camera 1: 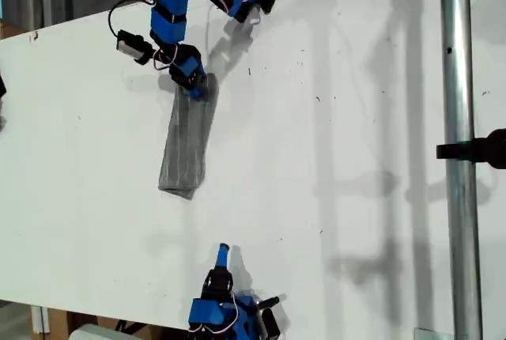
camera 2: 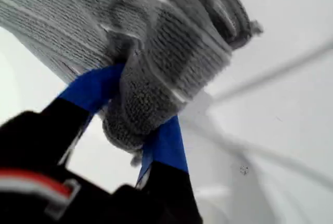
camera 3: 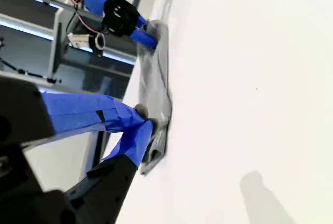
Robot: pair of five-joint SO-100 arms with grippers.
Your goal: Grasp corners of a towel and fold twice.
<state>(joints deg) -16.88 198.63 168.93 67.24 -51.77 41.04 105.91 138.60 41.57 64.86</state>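
The towel [camera 1: 188, 146] lies on the white table [camera 1: 340, 158] as a narrow folded strip, left of centre in the exterior view, running from the far arm toward the near one. My first gripper [camera 2: 136, 113] pinches a bunched end of it between blue-taped fingers [camera 2: 165, 143]; in the exterior view that is the far end, at the top of the strip. My second gripper [camera 3: 140, 125] sits back at the near edge of the table, well apart from the cloth, its tips close together with nothing between them, though I cannot tell whether they fully meet.

Judging by the narrow shape, one fold looks done and the second is in hand. The next move probably calls for carrying the held end over to the free end and letting go squarely.

A metal pole [camera 1: 458, 150] stands at the exterior view's right, well clear. Nothing blocks the path.
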